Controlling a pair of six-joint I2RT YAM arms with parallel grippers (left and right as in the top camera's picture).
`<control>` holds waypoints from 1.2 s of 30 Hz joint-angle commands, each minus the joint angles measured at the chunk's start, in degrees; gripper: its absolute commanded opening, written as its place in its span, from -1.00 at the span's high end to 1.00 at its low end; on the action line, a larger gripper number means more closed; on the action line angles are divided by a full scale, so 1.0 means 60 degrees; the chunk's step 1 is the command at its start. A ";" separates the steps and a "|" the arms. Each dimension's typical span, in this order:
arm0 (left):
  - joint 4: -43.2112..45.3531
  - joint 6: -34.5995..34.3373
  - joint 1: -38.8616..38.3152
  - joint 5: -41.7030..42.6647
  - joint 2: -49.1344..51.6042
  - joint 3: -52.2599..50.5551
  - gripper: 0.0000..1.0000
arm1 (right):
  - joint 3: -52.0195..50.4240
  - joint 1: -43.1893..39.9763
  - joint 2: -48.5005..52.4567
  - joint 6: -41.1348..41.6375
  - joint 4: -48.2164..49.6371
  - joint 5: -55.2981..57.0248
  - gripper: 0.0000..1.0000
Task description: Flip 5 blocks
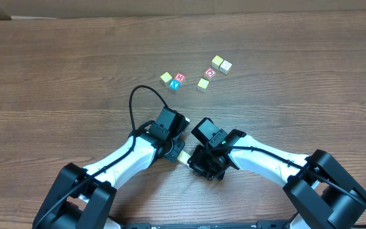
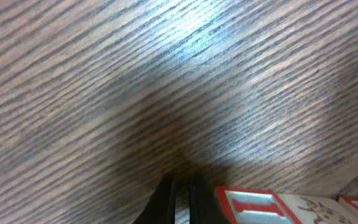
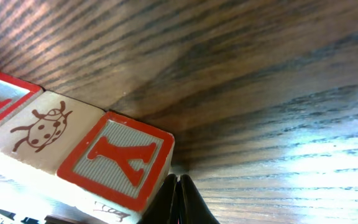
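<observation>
Blocks from overhead: lay scattered at the far middle of the table, well apart from both arms. Nearer, found one cream block between the left claw and the right claw. Very crowded there. Judged any sideways push likely to knock one claw into the other.

From the left wrist: showed the left claw closed together on nothing, tips down at the wood, with a red-bordered I block just to the right. Might have skidded it along the smooth grain instead of tipping it.

From the right wrist: showed the right claw likewise pressed together and empty, just beside the near corner of the Y block, itself flush against the ladybird block. Could have dragged the whole row, or rolled two at once.
</observation>
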 commanded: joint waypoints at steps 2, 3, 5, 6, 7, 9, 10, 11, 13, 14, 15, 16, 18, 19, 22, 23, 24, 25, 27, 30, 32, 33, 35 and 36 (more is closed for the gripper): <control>-0.0011 0.0270 -0.0025 0.0018 0.0648 -0.0481 0.92 | 0.0040 0.0102 -0.0015 0.0044 0.0135 -0.0124 0.92; -0.0018 0.0295 -0.0025 0.0015 0.0648 -0.0481 0.91 | 0.0040 0.0102 -0.0015 0.0040 0.0135 -0.0124 0.92; -0.0015 0.0299 -0.0025 0.0018 0.0648 -0.0481 0.91 | 0.0040 0.0102 -0.0015 0.0044 0.0135 -0.0120 0.92; -0.0015 0.0295 -0.0025 0.0018 0.0648 -0.0481 0.91 | 0.0040 0.0102 -0.0015 0.0047 0.0135 -0.0120 0.92; -0.0011 0.0295 -0.0025 0.0018 0.0648 -0.0481 0.92 | 0.0040 0.0102 -0.0015 0.0073 0.0135 -0.0120 0.92; -0.0015 0.0295 -0.0029 0.0025 0.0648 -0.0481 0.91 | 0.0040 0.0102 -0.0015 0.0168 0.0135 -0.0120 0.92; -0.0018 0.0291 -0.0025 0.0022 0.0648 -0.0481 0.91 | 0.0040 0.0109 -0.0015 0.0219 0.0135 -0.0113 0.92; -0.0022 0.0291 -0.0025 0.0022 0.0648 -0.0481 0.91 | 0.0040 0.0109 -0.0015 0.0222 0.0131 -0.0095 0.92; -0.0051 0.0288 -0.0025 0.0018 0.0648 -0.0481 0.92 | 0.0040 0.0109 -0.0015 0.0222 0.0022 0.0025 0.92; -0.0069 0.0288 -0.0025 0.0011 0.0648 -0.0481 0.92 | 0.0040 0.0109 -0.0015 0.0226 -0.0109 0.0200 0.92; -0.0091 0.0288 -0.0025 -0.0004 0.0648 -0.0481 0.92 | 0.0040 0.0109 -0.0015 0.0219 -0.0244 0.0361 0.92; -0.0098 0.0284 -0.0025 -0.0007 0.0648 -0.0481 0.92 | 0.0040 0.0109 -0.0015 0.0219 -0.0382 0.0517 0.92; -0.0095 0.0280 -0.0025 -0.0007 0.0648 -0.0481 0.91 | 0.0040 0.0109 -0.0015 0.0211 -0.0641 0.0827 0.92; -0.0095 0.0277 -0.0025 -0.0007 0.0648 -0.0481 0.91 | 0.0040 0.0109 -0.0015 0.0164 -0.0699 0.0943 0.92; -0.0120 0.0277 -0.0025 -0.0007 0.0648 -0.0481 0.91 | 0.0040 0.0109 -0.0015 -0.0215 -0.0678 0.1184 0.92; -0.0142 0.0280 -0.0025 -0.0007 0.0648 -0.0481 0.92 | 0.0040 0.0109 -0.0015 -0.0397 -0.0612 0.1257 0.92; -0.0164 0.0280 -0.0025 -0.0007 0.0648 -0.0481 0.92 | 0.0040 0.0109 -0.0015 -0.0554 -0.0572 0.1355 0.92; -0.0200 0.0280 -0.0025 -0.0007 0.0648 -0.0481 0.91 | 0.0040 0.0109 -0.0015 -0.0721 -0.0528 0.1501 0.92; -0.0259 0.0280 -0.0025 -0.0015 0.0648 -0.0481 0.91 | 0.0040 0.0109 -0.0015 -0.1144 -0.0368 0.1719 0.92; -0.0306 0.0277 -0.0025 -0.0011 0.0648 -0.0481 0.91 | 0.0040 0.0109 -0.0015 -0.1559 -0.0280 0.2113 0.92; -0.0364 0.0277 -0.0025 -0.0011 0.0648 -0.0481 0.92 | 0.0040 0.0109 -0.0015 -0.1643 -0.0270 0.2346 0.92; -0.0404 0.0277 -0.0025 -0.0007 0.0648 -0.0481 0.92 | 0.0040 0.0109 -0.0015 -0.1767 -0.0219 0.2361 0.92; -0.0506 0.0280 -0.0025 -0.0007 0.0648 -0.0481 0.92 | 0.0040 0.0109 -0.0015 -0.1840 -0.0135 0.2357 0.92; -0.0557 0.0280 -0.0025 -0.0007 0.0648 -0.0481 0.91 | 0.0040 0.0109 -0.0015 -0.1840 -0.0113 0.2353 0.92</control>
